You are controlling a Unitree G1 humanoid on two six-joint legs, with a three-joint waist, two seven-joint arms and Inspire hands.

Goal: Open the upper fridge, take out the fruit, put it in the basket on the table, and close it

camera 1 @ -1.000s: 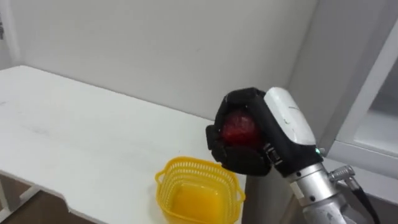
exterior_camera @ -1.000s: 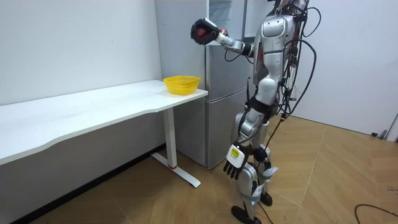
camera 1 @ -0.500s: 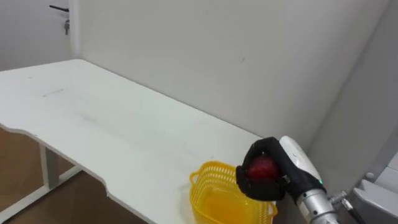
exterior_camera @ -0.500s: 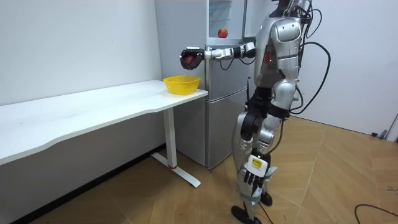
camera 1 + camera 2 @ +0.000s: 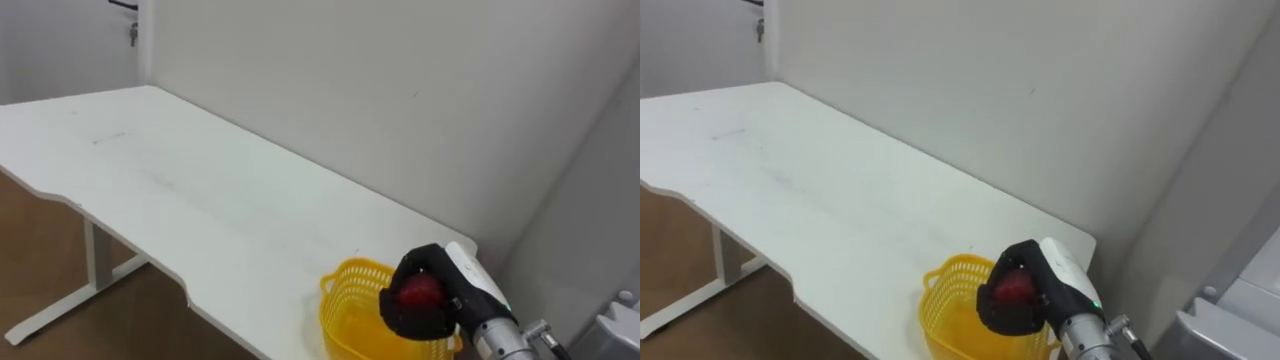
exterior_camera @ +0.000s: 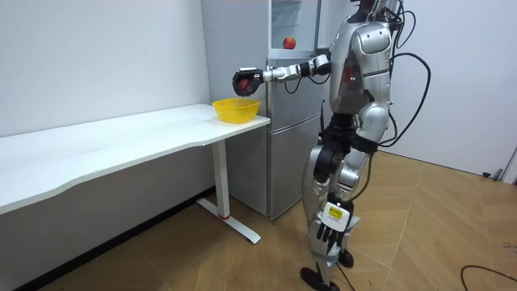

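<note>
A red round fruit (image 5: 421, 291) sits in my right hand (image 5: 432, 318), whose dark fingers are curled round it. The hand hovers just over the right rim of a yellow mesh basket (image 5: 345, 303), which stands at the right end of the white table (image 5: 200, 200). The room view has the same hand (image 6: 244, 81) stretched out above the basket (image 6: 236, 109), next to the grey fridge (image 6: 283, 121). A second red fruit (image 6: 288, 42) shows up in the fridge's upper part. My left hand (image 6: 326, 234) hangs by my leg with relaxed fingers.
The long white table runs along a white wall (image 5: 380, 90) toward the view's left, with bare wooden floor (image 6: 420, 234) around it. I stand upright in front of the fridge, turned toward the table's end.
My right arm came down from about shoulder height, carrying the red fruit to just above the basket. The eye views swung toward the table.
</note>
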